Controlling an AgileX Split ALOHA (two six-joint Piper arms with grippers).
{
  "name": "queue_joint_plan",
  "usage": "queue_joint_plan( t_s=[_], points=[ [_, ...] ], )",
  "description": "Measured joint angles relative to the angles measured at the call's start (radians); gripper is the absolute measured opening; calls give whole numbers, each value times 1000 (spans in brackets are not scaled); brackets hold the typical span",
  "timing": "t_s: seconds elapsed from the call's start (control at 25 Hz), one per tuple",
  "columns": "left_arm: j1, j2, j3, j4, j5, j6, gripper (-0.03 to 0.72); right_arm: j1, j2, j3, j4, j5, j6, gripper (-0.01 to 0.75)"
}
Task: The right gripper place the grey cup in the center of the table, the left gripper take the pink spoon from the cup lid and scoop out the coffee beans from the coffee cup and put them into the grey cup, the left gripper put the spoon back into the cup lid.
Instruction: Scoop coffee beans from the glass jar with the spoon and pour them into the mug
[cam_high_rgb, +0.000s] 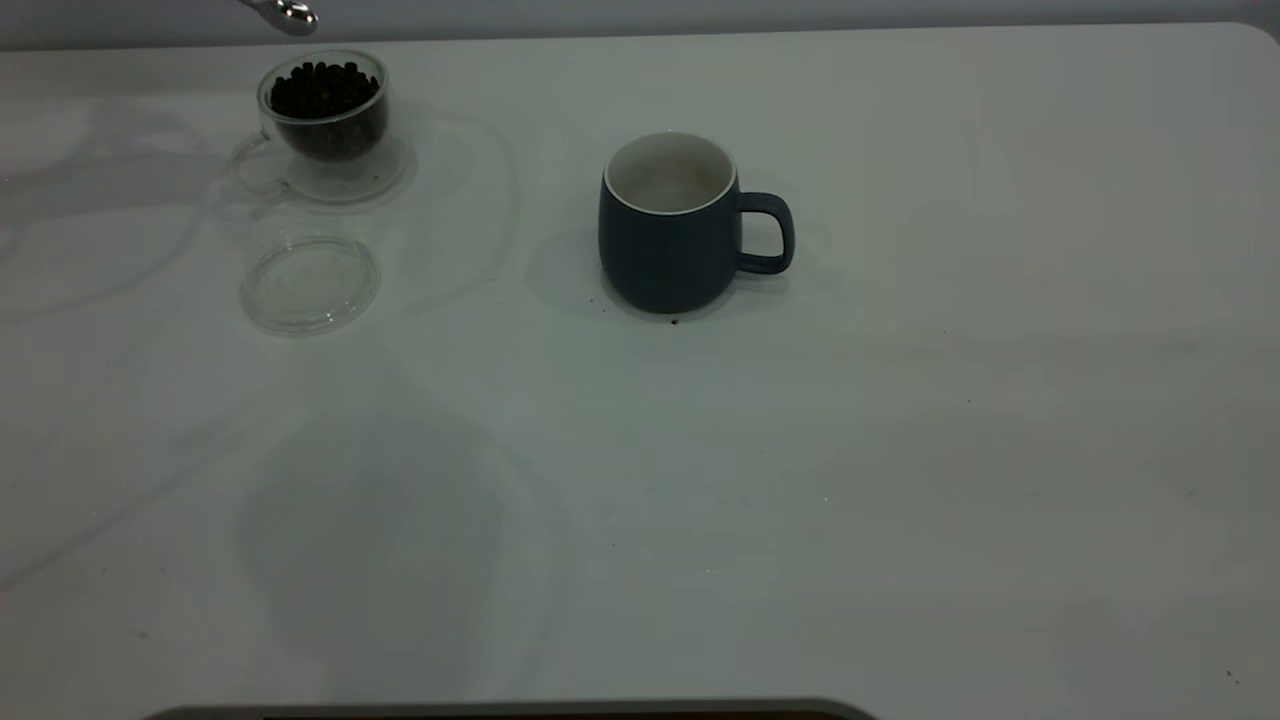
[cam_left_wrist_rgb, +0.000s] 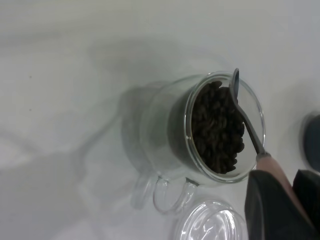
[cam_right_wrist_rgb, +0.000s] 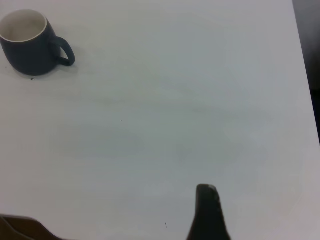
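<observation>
The left gripper (cam_left_wrist_rgb: 280, 200) has its fingers clenched on the pink spoon (cam_left_wrist_rgb: 248, 131), whose bowl hangs just above the coffee beans (cam_left_wrist_rgb: 217, 130) in the coffee cup (cam_high_rgb: 325, 125), far left on the surface (cam_high_rgb: 900, 450). The cup lid (cam_high_rgb: 310, 283) lies bare beside it. The grey cup (cam_high_rgb: 668, 225) waits mid-surface. To scoop cleanly, dip the bowl shallowly and lift it level. The right gripper (cam_right_wrist_rgb: 207, 212) idles apart, empty; I cannot tell whether it is open or closed.

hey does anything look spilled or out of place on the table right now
Nothing much. One small dark speck, possibly a stray bean, lies on the table at the foot of the grey cup. The coffee cup stands upright, its coffee beans inside; the cup lid lies flat.
</observation>
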Motion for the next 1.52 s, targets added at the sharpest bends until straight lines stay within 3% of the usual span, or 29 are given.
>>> queue_joint_plan(
  t_s=[0.8, 1.08, 1.52],
  points=[
    [-11, 33, 65, 19, 0, 171, 118, 0, 0, 0, 0, 0, 0, 590],
    [-11, 74, 65, -57, 0, 300, 118, 0, 0, 0, 0, 0, 0, 590],
    [-11, 80, 65, 0, 0, 178, 118, 0, 0, 0, 0, 0, 0, 590]
  ],
)
